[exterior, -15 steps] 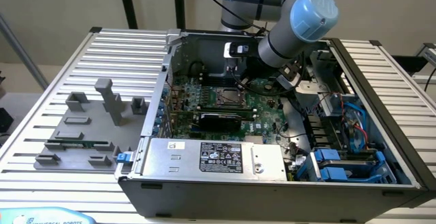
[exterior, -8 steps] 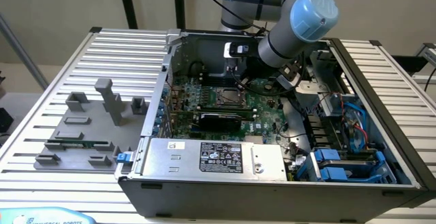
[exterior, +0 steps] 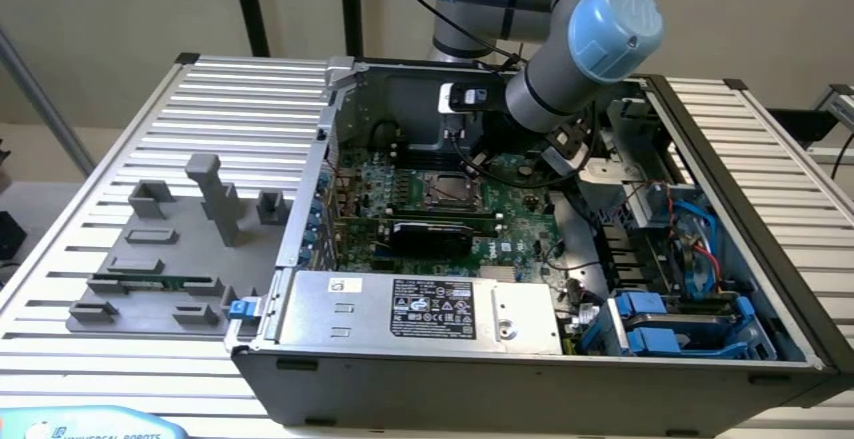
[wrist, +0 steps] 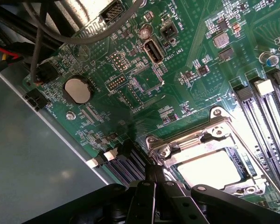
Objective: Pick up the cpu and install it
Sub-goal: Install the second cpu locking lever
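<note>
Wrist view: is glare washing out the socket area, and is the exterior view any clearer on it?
In the wrist view, bright glare bleaches the metal socket frame and the memory slots beside it, while the cpu reads as a pale, featureless square and the tool sits dark at the edge. The exterior view is evenly lit, but the socket is small, shaded by the arm.

Lay flat in the motherboard socket: the cpu [wrist: 213, 169], a pale silvery square, framed by the metal bracket. Sat level, edges under the frame, corner toward 7 o'clock partly hidden. In the exterior view, appeared as a small square [exterior: 450, 190] near the board's centre, slightly toward 12 o'clock.
</note>
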### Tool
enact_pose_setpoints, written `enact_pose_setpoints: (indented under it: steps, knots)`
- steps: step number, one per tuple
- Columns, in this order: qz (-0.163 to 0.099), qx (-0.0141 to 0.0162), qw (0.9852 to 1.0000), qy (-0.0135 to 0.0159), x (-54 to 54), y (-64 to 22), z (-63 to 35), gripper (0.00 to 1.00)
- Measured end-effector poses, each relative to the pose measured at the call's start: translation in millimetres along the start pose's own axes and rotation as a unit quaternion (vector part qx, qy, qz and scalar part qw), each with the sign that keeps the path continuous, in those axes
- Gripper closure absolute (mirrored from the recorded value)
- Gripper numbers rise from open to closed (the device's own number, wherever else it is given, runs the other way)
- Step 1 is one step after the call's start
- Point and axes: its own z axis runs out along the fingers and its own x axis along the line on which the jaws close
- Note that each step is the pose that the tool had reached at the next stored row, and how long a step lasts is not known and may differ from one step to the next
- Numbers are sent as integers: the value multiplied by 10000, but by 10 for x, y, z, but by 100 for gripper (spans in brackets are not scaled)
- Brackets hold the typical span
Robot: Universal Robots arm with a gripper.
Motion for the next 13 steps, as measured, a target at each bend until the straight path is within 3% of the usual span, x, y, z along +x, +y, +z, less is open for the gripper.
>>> enact_pose_setpoints:
  steps: [13]
  knots:
    - [0,0,10000,0,0,0,0,89]
